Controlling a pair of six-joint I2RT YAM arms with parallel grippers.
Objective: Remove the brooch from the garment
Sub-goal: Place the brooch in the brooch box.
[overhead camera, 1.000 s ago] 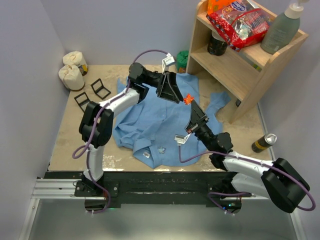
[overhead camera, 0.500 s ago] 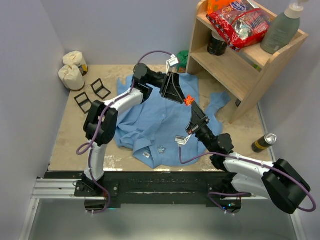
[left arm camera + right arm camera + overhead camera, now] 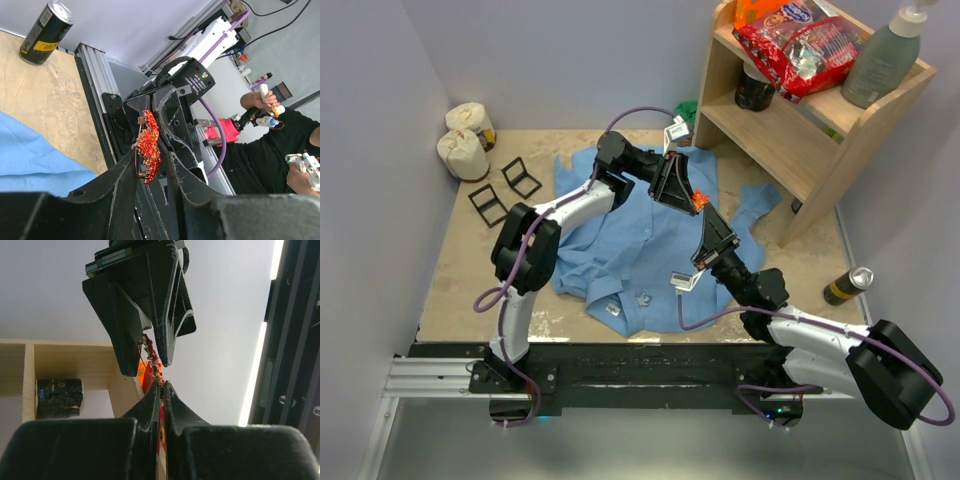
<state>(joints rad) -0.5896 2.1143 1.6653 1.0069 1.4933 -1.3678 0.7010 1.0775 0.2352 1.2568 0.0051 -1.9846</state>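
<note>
The light-blue shirt [image 3: 620, 245] lies spread on the table. The red-orange jewelled brooch [image 3: 698, 200] is held up in the air above the shirt. My right gripper [image 3: 705, 213] points up and is shut on the brooch's lower end [image 3: 161, 377] in the right wrist view [image 3: 162, 385]. My left gripper [image 3: 682, 190] comes from the left, its jaws open on either side of the brooch [image 3: 149, 147]. In the left wrist view [image 3: 152, 155] the brooch leans on one finger [image 3: 131, 165]. A corner of the shirt [image 3: 30, 155] shows below.
A wooden shelf [image 3: 775, 140] stands at the back right with a red snack bag [image 3: 798, 42] and a grey bottle [image 3: 885, 60]. A can [image 3: 847, 285] stands at the right. Black clips [image 3: 505, 190] and white rolls [image 3: 465, 140] sit at the left.
My left gripper has moved right, up to the brooch, and now straddles it. My right gripper has stayed in place with the brooch.
</note>
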